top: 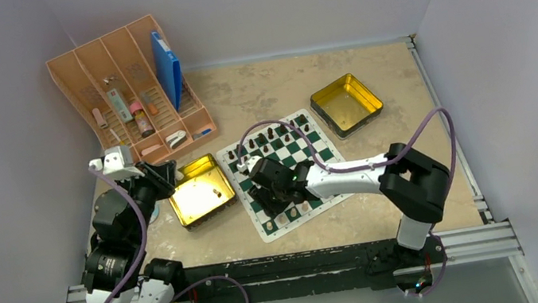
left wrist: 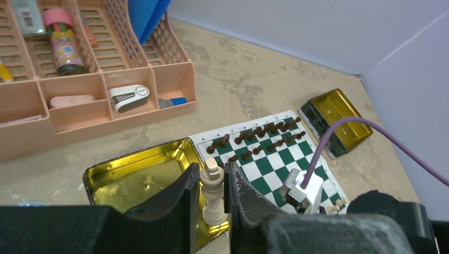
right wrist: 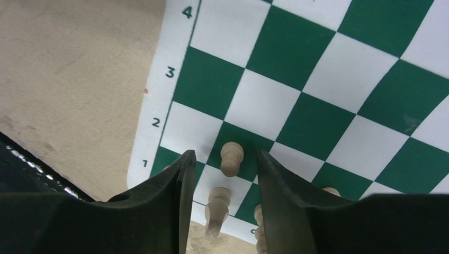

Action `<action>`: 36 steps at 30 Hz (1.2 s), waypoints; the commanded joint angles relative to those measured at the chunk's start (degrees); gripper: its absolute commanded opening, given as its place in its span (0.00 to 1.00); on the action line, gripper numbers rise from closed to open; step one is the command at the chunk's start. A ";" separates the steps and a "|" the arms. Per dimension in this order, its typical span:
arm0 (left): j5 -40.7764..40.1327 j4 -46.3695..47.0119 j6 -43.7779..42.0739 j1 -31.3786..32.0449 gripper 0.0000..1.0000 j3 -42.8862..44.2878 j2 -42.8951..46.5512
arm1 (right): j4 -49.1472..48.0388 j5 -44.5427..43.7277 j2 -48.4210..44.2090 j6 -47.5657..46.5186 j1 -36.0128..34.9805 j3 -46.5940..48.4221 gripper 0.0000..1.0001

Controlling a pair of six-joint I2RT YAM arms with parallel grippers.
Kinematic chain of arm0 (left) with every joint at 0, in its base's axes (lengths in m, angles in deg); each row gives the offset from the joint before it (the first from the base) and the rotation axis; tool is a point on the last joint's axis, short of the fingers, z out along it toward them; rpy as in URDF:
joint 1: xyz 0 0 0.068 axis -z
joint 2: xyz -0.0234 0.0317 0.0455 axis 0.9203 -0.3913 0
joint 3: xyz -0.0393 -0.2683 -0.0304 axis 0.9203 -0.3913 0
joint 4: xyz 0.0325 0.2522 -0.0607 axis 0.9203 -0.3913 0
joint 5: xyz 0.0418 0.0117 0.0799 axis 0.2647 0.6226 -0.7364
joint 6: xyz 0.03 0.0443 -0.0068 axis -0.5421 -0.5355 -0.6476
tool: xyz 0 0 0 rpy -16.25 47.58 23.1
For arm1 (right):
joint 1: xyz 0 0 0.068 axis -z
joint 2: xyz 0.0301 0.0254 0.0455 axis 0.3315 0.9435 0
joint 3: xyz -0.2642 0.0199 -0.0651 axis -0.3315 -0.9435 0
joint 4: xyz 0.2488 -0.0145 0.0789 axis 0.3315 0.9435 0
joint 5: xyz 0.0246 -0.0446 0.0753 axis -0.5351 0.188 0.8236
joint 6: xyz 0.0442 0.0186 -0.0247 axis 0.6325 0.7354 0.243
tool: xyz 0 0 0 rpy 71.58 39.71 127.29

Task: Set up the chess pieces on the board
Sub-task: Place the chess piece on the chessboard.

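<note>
Left gripper point(left wrist: 212, 169) – closed to a narrow gap, a tall light chess piece point(left wrist: 213, 198) pinched upright between the fingers, held by the far left corner of a gold tin point(left wrist: 132, 166) just left of the board point(left wrist: 275, 164)

Right gripper point(right wrist: 225, 157) – lowered over the board's near left corner, jaws parted and nothing gripped; a light pawn point(right wrist: 231, 159) is seen standing between the fingers on a green square of row 2, clear space on both sides of it

Other light pieces point(right wrist: 218, 205) are noted on row 1; dark chessmen point(left wrist: 259, 132) are lined along the far rows
</note>
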 commanded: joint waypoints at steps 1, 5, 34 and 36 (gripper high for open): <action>8.62 5.26 -4.03 -0.28 0.00 0.82 0.00 | 2.04 1.97 -2.90 -0.67 -0.24 3.58 0.51; 14.49 6.67 -7.11 -0.28 0.00 0.38 -0.07 | 2.97 3.72 -5.72 -0.86 -0.18 4.44 0.55; 54.77 51.40 3.15 -0.19 0.00 -12.02 -15.79 | -22.06 2.13 -40.84 -0.79 -0.19 -4.85 0.58; 55.26 56.71 7.82 -0.13 0.00 -12.83 -16.71 | -24.13 2.86 -41.79 -2.57 -0.15 -6.69 0.58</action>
